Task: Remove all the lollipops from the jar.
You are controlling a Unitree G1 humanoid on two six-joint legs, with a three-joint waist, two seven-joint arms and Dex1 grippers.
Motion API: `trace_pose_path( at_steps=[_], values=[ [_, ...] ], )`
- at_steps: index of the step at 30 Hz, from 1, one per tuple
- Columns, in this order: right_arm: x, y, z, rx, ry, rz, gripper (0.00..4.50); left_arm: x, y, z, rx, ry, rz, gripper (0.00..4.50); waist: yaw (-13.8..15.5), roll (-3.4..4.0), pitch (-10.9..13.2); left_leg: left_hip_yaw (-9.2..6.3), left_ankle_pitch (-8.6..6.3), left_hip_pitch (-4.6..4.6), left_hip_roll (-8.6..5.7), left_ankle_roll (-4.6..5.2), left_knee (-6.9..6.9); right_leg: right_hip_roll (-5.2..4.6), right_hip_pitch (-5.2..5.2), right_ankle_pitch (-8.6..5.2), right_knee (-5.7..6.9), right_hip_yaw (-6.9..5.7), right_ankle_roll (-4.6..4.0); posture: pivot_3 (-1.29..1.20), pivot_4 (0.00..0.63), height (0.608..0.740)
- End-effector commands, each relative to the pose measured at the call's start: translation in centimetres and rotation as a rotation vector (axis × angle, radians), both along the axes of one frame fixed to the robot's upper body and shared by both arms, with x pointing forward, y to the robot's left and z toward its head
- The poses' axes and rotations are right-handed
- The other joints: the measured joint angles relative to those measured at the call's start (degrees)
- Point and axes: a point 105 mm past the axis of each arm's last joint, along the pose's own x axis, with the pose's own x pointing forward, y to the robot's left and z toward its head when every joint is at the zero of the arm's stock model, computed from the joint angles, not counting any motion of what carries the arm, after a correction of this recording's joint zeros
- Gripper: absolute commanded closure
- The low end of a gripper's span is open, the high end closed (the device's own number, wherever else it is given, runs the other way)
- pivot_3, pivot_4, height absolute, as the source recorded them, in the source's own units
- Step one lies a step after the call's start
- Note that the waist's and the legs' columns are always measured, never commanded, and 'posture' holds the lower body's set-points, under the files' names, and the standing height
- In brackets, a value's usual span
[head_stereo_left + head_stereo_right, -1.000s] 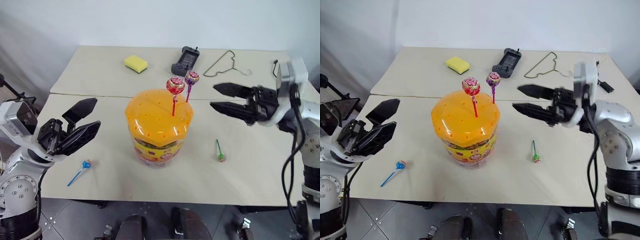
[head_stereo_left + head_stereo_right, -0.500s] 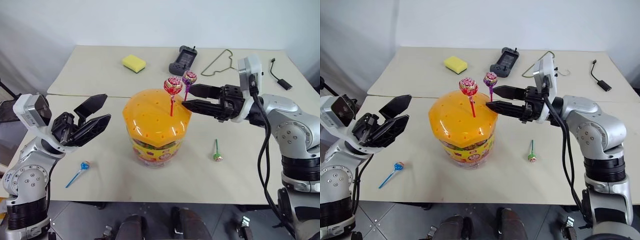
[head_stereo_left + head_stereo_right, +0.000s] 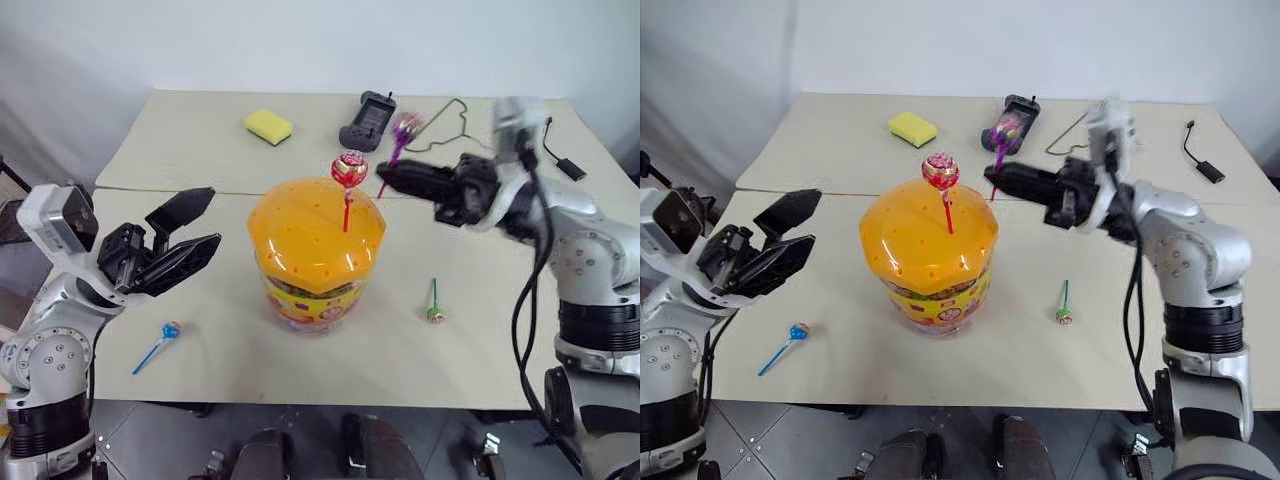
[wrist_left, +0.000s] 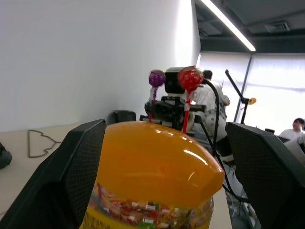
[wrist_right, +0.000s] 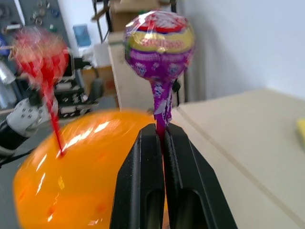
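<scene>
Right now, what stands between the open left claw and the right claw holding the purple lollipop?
The jar, with the red lollipop upright in its lid, as the left eye view shows.

Silver-grey rounded arm housings with screws, black cables along right forearm, black two-finger left tool and right tool.
</scene>
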Motion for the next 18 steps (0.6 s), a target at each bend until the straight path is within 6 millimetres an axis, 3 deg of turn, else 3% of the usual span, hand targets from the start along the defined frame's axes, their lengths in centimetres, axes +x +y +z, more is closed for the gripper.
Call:
trace_pose_path(
  at_steps=[1, 3, 6, 10, 14, 18],
  values=[
    [-0.5, -4.4, 1.1, -0.077, 0.042, -0.108, 4.45, -1.5, -0.8, 0.6, 0.112, -0.080, -0.073, 0.25, 0.19, 0.02, 0.01, -0.01, -0.03, -0.03, -0.01, 0.04, -0.01, -0.02, 0.00, 0.00, -0.04, -0.02, 0.00, 0.00, 0.150, 0.740],
    [0.4, -7.6, -1.0, -0.220, 0.194, -0.265, 4.45, -1.6, -0.9, -0.1, 0.190, -0.083, -0.083, 0.25, 0.18, 0.03, 0.02, 0.00, -0.09, -0.05, -0.02, 0.13, -0.02, -0.03, 0.01, 0.00, -0.17, -0.02, -0.01, 0.00, 0.150, 0.740],
    [1.0, -14.5, -6.6, -0.563, 0.351, -0.567, 4.45, -1.7, -1.0, -1.6, 0.308, -0.077, -0.097, 0.25, -0.05, 0.04, 0.01, 0.03, -0.22, -0.07, 0.00, 0.18, -0.08, -0.02, 0.06, -0.02, -0.50, -0.03, -0.03, 0.00, 0.150, 0.740],
    [0.7, -19.8, -11.4, -0.828, 0.394, -0.764, 4.45, -1.9, -0.9, -2.0, 0.311, -0.071, -0.095, 0.25, -0.87, 0.14, 0.08, 0.32, -0.23, -0.09, 0.01, 0.16, -0.12, 0.00, -0.01, -0.01, -0.56, 0.08, -0.02, 0.00, 0.150, 0.740],
    [0.9, -23.2, -15.6, -1.001, 0.380, -0.885, 4.45, -1.6, -1.0, -2.1, 0.311, -0.085, -0.077, 0.25, -1.32, 0.21, 0.12, 0.36, -0.04, -0.03, 0.02, -0.14, -0.06, 0.09, -0.03, 0.03, -0.41, 0.09, 0.06, 0.00, 0.150, 0.740],
    [0.7, -24.1, -17.6, -0.990, 0.418, -0.888, 4.45, -1.5, -1.1, -1.6, 0.292, -0.095, -0.077, 0.25, -1.49, 0.22, 0.13, 0.43, 0.04, 0.08, 0.03, -0.20, 0.02, 0.15, -0.01, 0.06, -0.18, 0.19, 0.11, 0.00, 0.150, 0.740]
  ],
)
